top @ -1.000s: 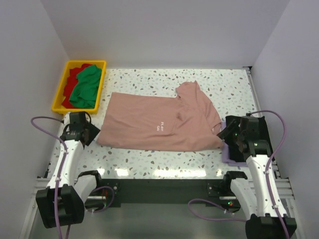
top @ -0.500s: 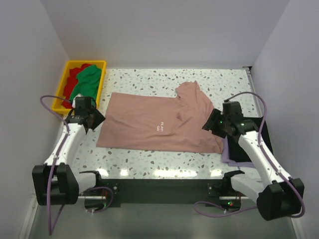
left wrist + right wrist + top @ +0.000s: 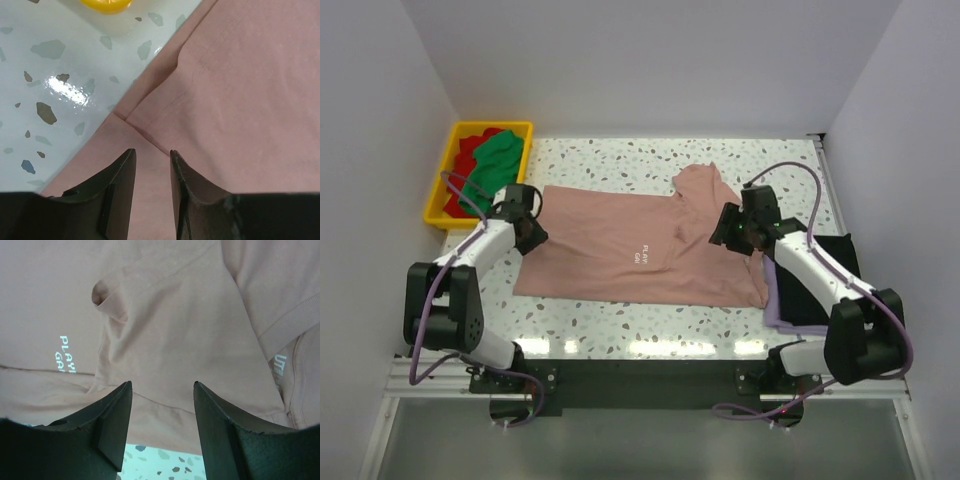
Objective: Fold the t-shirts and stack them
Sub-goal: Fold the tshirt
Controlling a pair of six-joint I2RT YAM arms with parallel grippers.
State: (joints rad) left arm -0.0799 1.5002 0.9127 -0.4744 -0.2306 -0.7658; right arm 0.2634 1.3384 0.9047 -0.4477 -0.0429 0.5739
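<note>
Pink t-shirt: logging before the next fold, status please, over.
Left gripper open, over pink t-shirt edge. Right gripper open, over its collar end. Shirt partly folded, ungripped. Nothing lying on it.

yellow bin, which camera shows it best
The top external view: the whole bin shows at the far left, holding a green shirt and a red shirt. The left wrist view catches only a yellow corner of it at its top edge; the right wrist view shows none.

On table [image 3: 620, 160]: partly folded t-shirt [image 3: 610, 250] centre; bin [image 3: 490, 125] far left, holding two t-shirts [image 3: 492, 165]; folded stack [image 3: 798, 305] at right.
</note>
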